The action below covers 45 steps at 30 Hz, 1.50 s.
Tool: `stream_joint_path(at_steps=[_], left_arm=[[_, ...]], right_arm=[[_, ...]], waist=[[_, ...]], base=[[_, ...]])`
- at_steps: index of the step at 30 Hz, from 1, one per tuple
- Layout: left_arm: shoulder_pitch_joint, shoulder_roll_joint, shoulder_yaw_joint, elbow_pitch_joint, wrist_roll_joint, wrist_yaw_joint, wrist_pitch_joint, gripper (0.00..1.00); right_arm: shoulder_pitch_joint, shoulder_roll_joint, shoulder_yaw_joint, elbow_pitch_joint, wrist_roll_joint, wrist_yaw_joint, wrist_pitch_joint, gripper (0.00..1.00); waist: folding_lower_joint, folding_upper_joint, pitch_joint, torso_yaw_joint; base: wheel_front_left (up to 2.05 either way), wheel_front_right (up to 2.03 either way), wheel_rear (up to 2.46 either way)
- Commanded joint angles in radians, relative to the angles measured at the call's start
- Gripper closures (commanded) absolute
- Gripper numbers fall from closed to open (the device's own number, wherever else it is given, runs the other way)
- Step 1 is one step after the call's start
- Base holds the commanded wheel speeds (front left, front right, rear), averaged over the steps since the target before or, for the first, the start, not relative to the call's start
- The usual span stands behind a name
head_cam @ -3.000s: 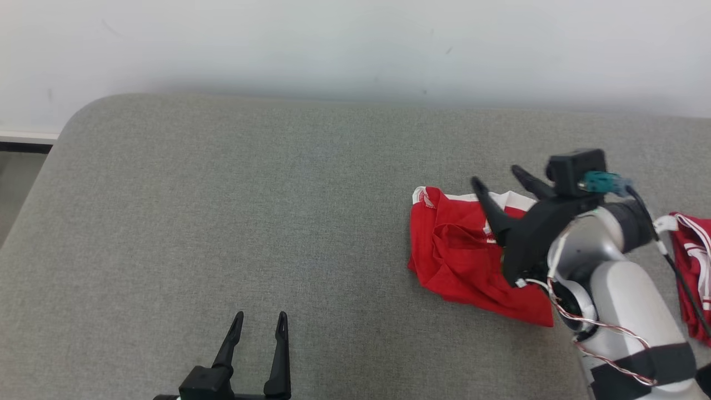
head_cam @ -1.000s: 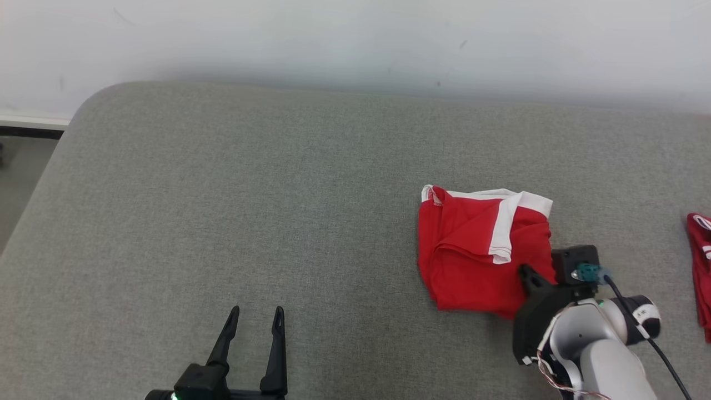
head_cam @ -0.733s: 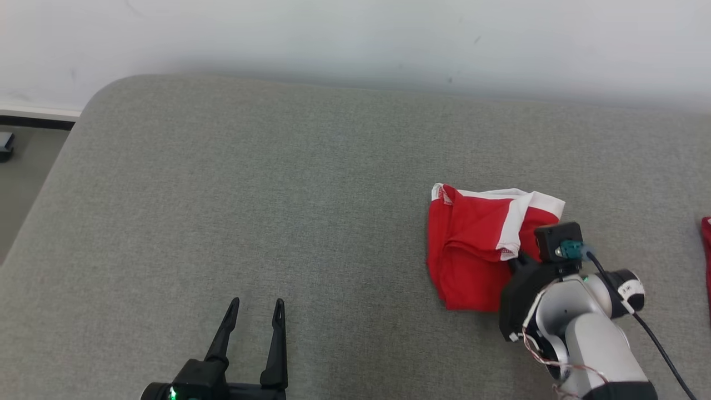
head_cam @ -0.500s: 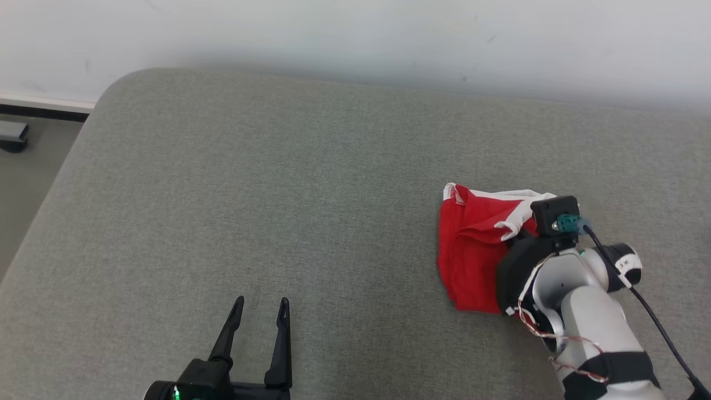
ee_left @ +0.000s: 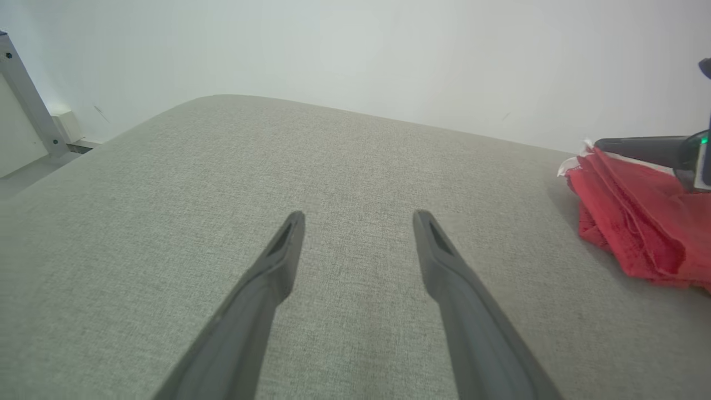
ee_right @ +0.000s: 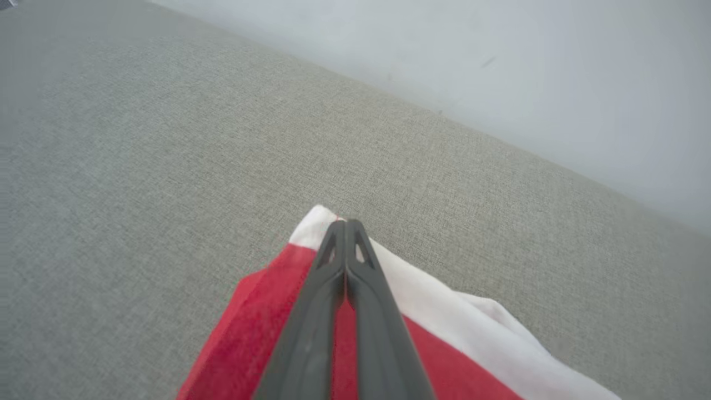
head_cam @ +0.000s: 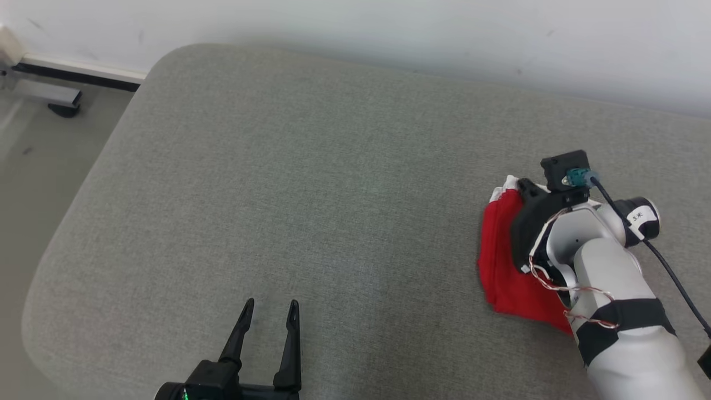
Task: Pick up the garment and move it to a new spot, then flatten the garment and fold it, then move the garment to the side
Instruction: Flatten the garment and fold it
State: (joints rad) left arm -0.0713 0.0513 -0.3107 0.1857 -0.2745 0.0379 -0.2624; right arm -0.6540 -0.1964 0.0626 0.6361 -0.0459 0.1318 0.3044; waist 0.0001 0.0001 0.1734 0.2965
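The red garment with white trim (head_cam: 500,266) lies bunched on the right side of the grey cushion (head_cam: 305,194). My right gripper (head_cam: 522,186) is at its far white edge, fingers pressed together with the white trim at their tips. In the right wrist view the shut gripper (ee_right: 345,223) ends at the white trim of the garment (ee_right: 250,333). My forearm hides the garment's right part in the head view. My left gripper (head_cam: 269,304) stands open over bare cushion near the front edge, well left of the garment (ee_left: 627,211).
The cushion's rounded left corner drops to the floor (head_cam: 33,166), where a metal leg (head_cam: 55,100) stands by the wall. A pale wall runs behind the cushion's far edge. Bare cushion stretches between the two grippers.
The head camera has turned. My right gripper went from the garment's near corner to its far edge, drawing cloth over so the garment looks narrower. The left gripper has moved a little.
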Motion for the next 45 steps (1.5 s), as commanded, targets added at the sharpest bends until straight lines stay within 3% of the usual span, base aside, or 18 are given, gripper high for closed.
stream_joint_path(at_steps=[1, 4, 5, 6, 12, 20, 25, 38, 45], left_arm=[[-0.004, -0.001, 0.002, -0.006, 0.002, 0.006, -0.003, 0.0], [-0.001, -0.001, 0.009, -0.014, 0.008, 0.011, -0.003, 0.0], [0.002, -0.001, 0.012, -0.016, 0.01, 0.013, -0.003, 0.0], [0.006, -0.001, 0.016, -0.018, 0.014, 0.013, -0.003, 0.0], [0.027, -0.001, 0.052, -0.046, 0.042, 0.017, -0.003, 0.0], [0.062, -0.001, 0.097, -0.061, 0.073, 0.009, -0.003, 0.0], [0.078, 0.005, 0.124, -0.048, 0.085, 0.004, -0.003, 0.0], [0.097, 0.002, 0.205, -0.003, 0.074, 0.004, -0.003, 0.0], [0.099, 0.004, 0.244, 0.048, 0.083, -0.025, -0.003, 0.0]], right_arm=[[-0.017, 0.006, -0.002, 0.004, 0.009, -0.003, -0.018, 1.0], [-0.026, 0.012, -0.022, -0.001, 0.012, -0.003, -0.068, 1.0], [-0.023, 0.016, -0.029, -0.009, 0.009, -0.003, -0.092, 0.91], [-0.017, 0.024, -0.043, -0.017, 0.013, -0.003, -0.112, 0.0], [0.065, 0.071, -0.084, -0.119, -0.007, -0.003, -0.235, 0.0], [0.252, 0.114, -0.146, -0.319, -0.021, -0.003, -0.317, 0.0], [0.371, 0.128, -0.119, -0.406, 0.013, -0.003, -0.379, 0.0], [0.595, 0.14, -0.177, -0.426, 0.018, -0.003, -0.49, 0.0], [0.652, 0.142, -0.202, -0.399, -0.002, -0.003, -0.521, 0.0]], waist=[[-0.0001, -0.0001, 0.015, 0.017], [-0.0001, -0.0001, 0.01, 0.014], [-0.0001, -0.0001, 0.005, 0.01], [-0.0001, -0.0001, -0.001, 0.005], [-0.0001, -0.0001, -0.049, -0.056], [-0.0001, -0.0001, -0.106, -0.15], [-0.0001, -0.0001, -0.131, -0.208], [-0.0001, -0.0001, -0.179, -0.283], [-0.0001, -0.0001, -0.201, -0.306]], base=[[0.0, 0.0, 0.0], [0.0, 0.0, 0.0], [0.0, 0.0, 0.0], [0.0, 0.0, 0.0], [0.0, 0.0, 0.0], [0.0, 0.0, 0.0], [0.0, 0.0, 0.0], [0.0, 0.0, 0.0], [0.0, 0.0, 0.0]])
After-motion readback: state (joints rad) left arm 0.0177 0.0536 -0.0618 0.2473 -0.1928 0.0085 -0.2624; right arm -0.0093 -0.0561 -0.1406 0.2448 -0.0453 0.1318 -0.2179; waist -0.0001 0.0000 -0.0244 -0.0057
